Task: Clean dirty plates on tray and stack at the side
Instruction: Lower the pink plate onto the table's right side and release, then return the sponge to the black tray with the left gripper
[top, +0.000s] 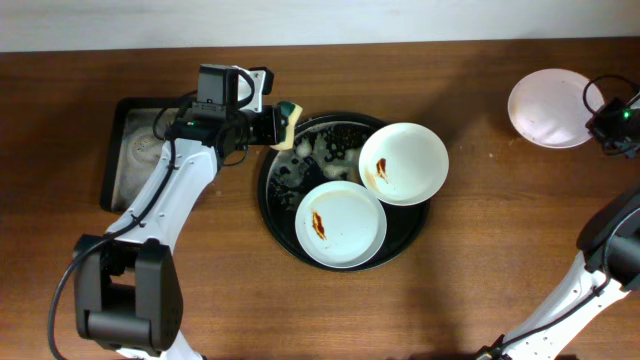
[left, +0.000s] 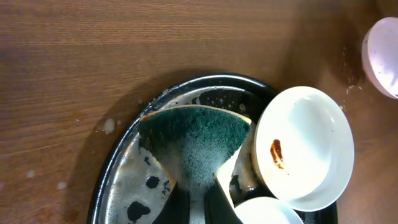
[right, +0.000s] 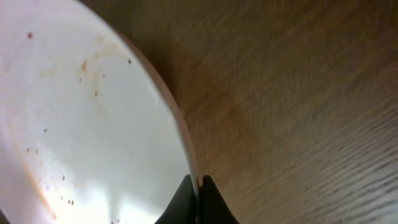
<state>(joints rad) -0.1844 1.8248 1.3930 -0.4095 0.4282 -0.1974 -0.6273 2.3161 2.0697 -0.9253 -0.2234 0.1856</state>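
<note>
The plates (top: 403, 163) look glossy, the tray (top: 283, 185) wet-shiny, the sponge (left: 196, 134) rough, the table (top: 480, 250) wood.

White plates (top: 341, 224) — red-brown smears; black tray (top: 280, 207); green sponge (left: 198, 132).

The place reads as a robotics lab bench set up as a dishwashing station. A plain brown wooden table (top: 480, 250) stands against a pale wall (top: 320, 20). On it sits a round black tray (top: 266, 190), wet and soapy, with two dirty plates (top: 405, 165) (top: 340, 225) on it. Just left of the tray lies a rectangular sponge tray (top: 125, 165), and well to its right a third plate (top: 545, 108). Two cabled white-and-black robot arms (top: 170, 200) (top: 600, 270) flank the tray, one carrying a green-faced sponge (top: 289, 123) at the tray's far-left rim.
</note>
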